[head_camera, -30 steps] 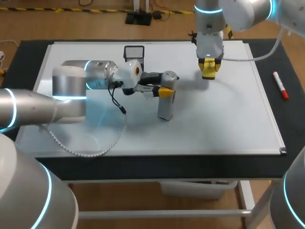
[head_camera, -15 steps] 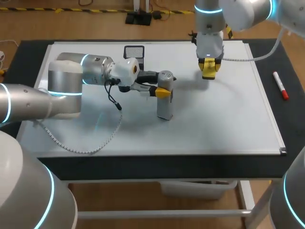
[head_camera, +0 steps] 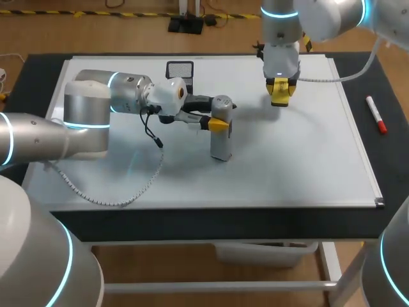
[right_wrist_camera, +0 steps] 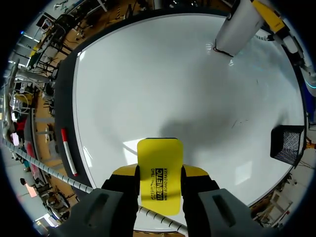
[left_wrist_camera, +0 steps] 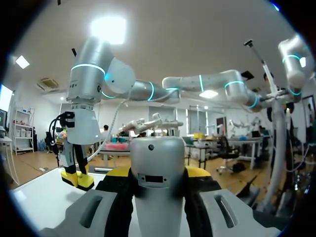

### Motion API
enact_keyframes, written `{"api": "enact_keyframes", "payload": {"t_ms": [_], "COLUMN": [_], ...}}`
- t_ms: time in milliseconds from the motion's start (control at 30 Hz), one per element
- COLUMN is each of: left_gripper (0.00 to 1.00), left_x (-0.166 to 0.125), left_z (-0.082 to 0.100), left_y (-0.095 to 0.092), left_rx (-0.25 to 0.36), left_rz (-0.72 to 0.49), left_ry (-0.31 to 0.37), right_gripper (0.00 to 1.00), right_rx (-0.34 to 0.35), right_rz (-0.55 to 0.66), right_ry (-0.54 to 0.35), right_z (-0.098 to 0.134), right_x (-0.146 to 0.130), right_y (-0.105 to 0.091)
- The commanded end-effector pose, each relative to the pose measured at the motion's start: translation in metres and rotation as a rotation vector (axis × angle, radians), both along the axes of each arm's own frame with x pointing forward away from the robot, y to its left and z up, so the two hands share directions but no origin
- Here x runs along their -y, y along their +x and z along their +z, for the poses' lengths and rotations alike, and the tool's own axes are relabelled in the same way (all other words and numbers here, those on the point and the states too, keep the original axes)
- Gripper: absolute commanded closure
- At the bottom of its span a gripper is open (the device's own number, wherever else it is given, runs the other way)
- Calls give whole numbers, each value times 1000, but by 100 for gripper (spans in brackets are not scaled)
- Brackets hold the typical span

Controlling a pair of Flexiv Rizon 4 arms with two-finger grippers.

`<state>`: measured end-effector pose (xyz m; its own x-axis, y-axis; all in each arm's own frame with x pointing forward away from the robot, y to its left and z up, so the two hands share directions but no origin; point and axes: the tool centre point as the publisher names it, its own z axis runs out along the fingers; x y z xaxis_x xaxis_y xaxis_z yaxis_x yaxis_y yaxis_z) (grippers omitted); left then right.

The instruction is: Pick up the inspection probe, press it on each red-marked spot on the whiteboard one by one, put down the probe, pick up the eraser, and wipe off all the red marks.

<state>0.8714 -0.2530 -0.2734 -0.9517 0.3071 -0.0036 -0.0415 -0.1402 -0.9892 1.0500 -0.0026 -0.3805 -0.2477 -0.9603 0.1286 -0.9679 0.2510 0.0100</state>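
Note:
The grey cylindrical probe (head_camera: 222, 137) stands upright near the middle of the whiteboard (head_camera: 268, 173), its lower end down at the board. My left gripper (head_camera: 220, 123) is shut on its upper part, and in the left wrist view the probe (left_wrist_camera: 158, 168) fills the space between the yellow fingertips (left_wrist_camera: 117, 173). My right gripper (head_camera: 280, 91) hangs over the board's far right part, shut on the yellow eraser (head_camera: 280, 96). The eraser (right_wrist_camera: 159, 173) sits between that gripper's fingers above the white surface. I see no red marks on the board.
A black mesh holder (head_camera: 179, 69) stands at the board's far edge, behind the left gripper. A red marker pen (head_camera: 376, 115) lies on the black table right of the board. A white coiled cable (head_camera: 115, 195) hangs from my left arm onto the board's near left.
My left arm drew slightly back and to the left with the probe in its grip, then held still. The right arm and eraser have not moved.

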Motion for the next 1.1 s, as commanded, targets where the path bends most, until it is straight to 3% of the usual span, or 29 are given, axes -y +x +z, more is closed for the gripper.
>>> {"api": "enact_keyframes", "payload": {"t_ms": [33, 533, 1100], "left_gripper": [100, 100, 100], "left_x": [-1, -31, -120], "left_z": [6, 31, 38], "left_y": [-1, 8, 59], "left_rx": [-12, 0, 19], "left_rz": [9, 81, 319], "left_ry": [-14, -58, -58], "right_gripper": [100, 100, 100], "right_rx": [0, 0, 0], "right_rz": [2, 2, 2], "right_ry": [-2, -2, -2], "right_z": [2, 2, 2], "right_x": [1, 1, 1], "right_y": [0, 0, 0]}}
